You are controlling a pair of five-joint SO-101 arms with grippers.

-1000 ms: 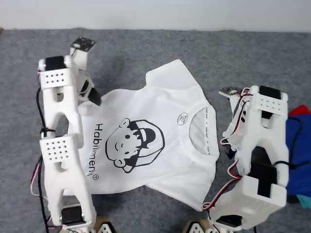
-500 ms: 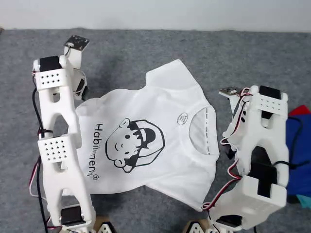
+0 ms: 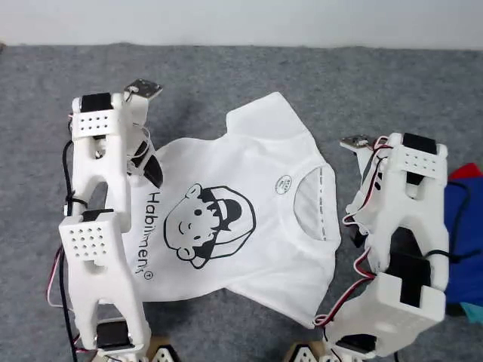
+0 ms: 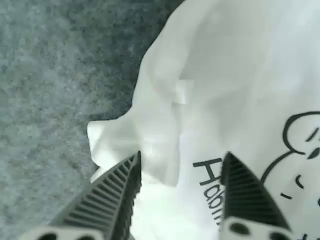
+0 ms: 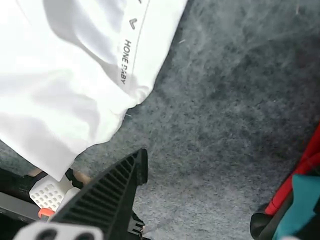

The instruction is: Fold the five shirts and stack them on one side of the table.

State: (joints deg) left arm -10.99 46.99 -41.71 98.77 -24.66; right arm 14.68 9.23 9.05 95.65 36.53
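In the high view the white shirt [image 3: 241,219] lies spread on the grey table [image 3: 226,83] with its printed side up, the collar toward my right arm [image 3: 400,226] and the hem toward my left arm. My left gripper [image 3: 149,162] stands at the far corner of the hem. A pile of blue, red and teal cloth [image 3: 464,226] waits at the table edge beyond my right arm. I judge that the folding of this shirt is only at its start, because no part of it is turned over yet. On the chest there is a black cartoon face with a line of black lettering beside it, and beside the collar a small round label; I do not spell them out. In the left wrist view my left gripper [image 4: 181,160] has its jaws apart over the wrinkled hem corner, with nothing held, and the first letters of the print lie between them. I think the next move calls for lowering and pinching this loose corner, without catching the lower layer. In the right wrist view my right gripper [image 5: 117,187] is over bare table just beside the collar edge, where a line of small print runs along the neck tape; it is open. The coloured pile [image 5: 295,210] is near it.
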